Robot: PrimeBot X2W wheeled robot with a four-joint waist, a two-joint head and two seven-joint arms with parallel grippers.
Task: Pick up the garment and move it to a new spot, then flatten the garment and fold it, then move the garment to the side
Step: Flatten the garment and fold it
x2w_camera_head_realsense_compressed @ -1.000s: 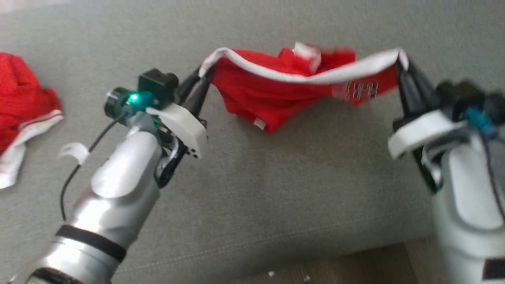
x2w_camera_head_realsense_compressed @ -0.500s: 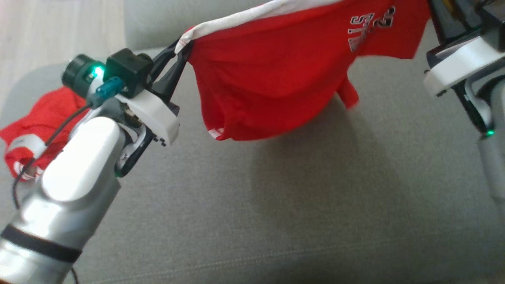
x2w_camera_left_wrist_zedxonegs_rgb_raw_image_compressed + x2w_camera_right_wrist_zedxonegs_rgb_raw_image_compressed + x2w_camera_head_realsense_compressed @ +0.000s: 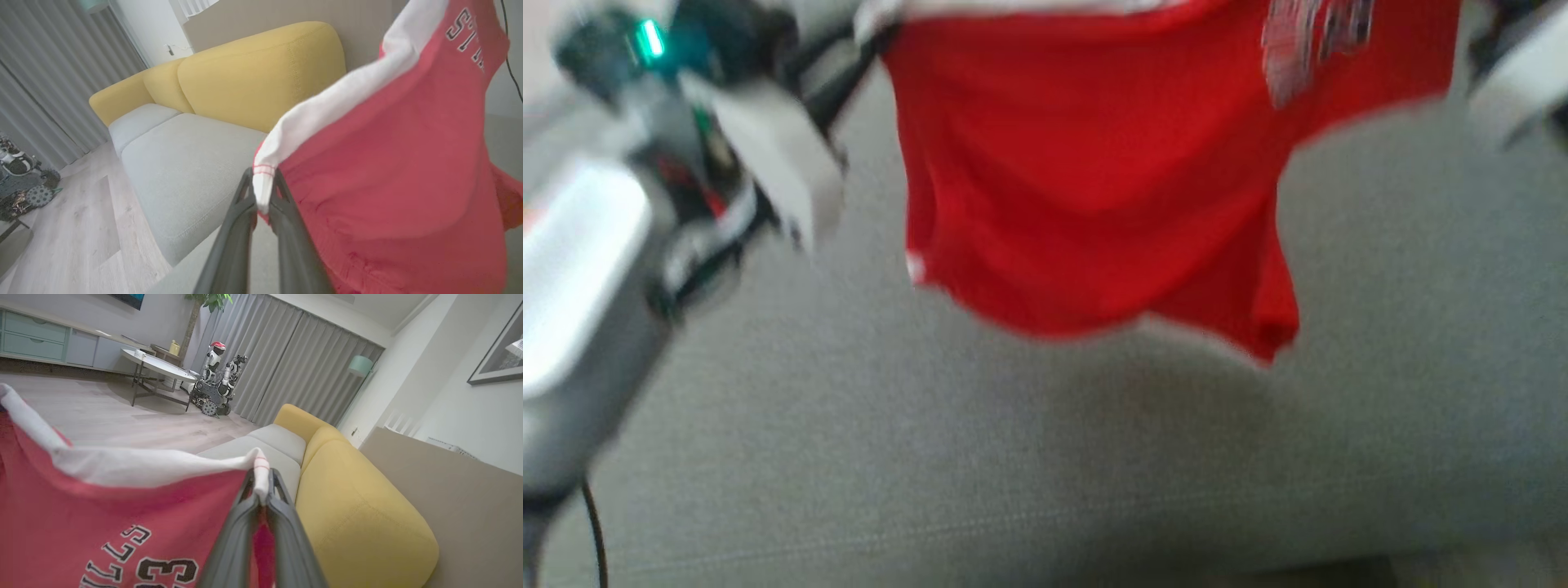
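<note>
Above grey seat (image 3: 1013, 457) | garment (image 3: 1094, 180) hangs blurred, top edge cropped | both jaws pinch its white band (image 3: 327, 110)

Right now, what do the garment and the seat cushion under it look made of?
Garment: thin, soft red fabric, matte, probably a knit; it hangs limp in loose folds, with a white band along the top. Seat cushion: grey woven-looking upholstery, matte, with a stitched seam; fibre unclear.

The red garment (image 3: 1094, 180) hangs in the air, pulled wide by its white band (image 3: 327, 110). Dark letters and numbers (image 3: 139, 559) sit near one top corner. Its loose bottom seems clear of the grey sofa seat (image 3: 1013, 457).
</note>
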